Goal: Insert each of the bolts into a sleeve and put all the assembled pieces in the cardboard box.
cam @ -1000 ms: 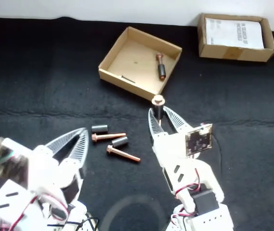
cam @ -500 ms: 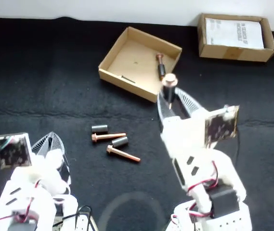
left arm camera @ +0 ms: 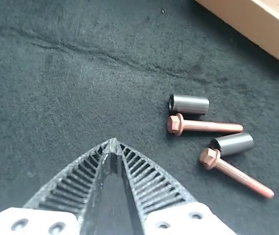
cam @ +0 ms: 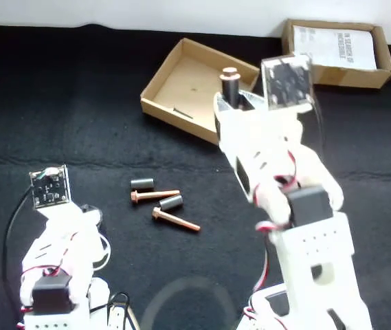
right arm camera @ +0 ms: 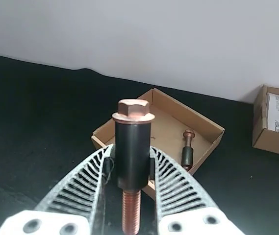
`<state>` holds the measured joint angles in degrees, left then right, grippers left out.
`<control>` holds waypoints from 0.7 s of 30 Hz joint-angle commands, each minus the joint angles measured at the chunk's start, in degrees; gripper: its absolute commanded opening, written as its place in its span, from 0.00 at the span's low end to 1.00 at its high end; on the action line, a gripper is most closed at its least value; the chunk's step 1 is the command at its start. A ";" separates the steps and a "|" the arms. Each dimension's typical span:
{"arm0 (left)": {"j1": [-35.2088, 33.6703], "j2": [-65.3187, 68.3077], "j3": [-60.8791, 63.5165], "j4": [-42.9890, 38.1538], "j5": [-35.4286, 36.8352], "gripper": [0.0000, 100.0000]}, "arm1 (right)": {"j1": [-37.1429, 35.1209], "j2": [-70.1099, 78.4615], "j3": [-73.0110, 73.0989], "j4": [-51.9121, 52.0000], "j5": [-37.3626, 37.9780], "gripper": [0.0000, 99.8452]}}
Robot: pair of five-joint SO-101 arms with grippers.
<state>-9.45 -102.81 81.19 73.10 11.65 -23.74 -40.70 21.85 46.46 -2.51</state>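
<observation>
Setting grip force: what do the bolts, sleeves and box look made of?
Bolts: copper-coloured metal, likely plated; glossy highlights along the shafts. Sleeves: dark grey metal, probably steel; smooth dull sheen. Box: plain brown cardboard; matte, raw edges.

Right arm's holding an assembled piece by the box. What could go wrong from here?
The right jaws clamp only the black metal sleeve; the copper hex-head bolt just hangs through it, so tilting may let it slide out.
The piece sits near the open brown cardboard box's wall; releasing early might drop it outside.
It could land on the assembled piece already inside.
</observation>
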 commanded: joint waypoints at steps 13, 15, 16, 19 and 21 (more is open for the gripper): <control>-0.66 -0.57 14.64 -7.91 0.18 0.01 | 9.63 31.16 -21.23 0.04 0.18 0.01; -0.66 -0.57 15.25 -8.70 0.18 0.01 | 10.07 35.82 -25.01 1.27 0.44 0.01; -0.66 -0.57 15.60 -8.97 0.18 0.01 | 10.07 38.29 -27.21 2.24 0.44 0.01; -0.66 -0.57 15.96 -9.85 0.18 0.01 | 9.89 46.55 -35.56 6.37 0.53 0.01; -0.66 -0.57 15.96 -9.76 0.18 0.01 | 9.89 52.26 -42.24 9.45 0.53 0.01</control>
<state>-9.45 -102.81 96.04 64.22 11.74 -14.42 6.24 -9.10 52.97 -2.51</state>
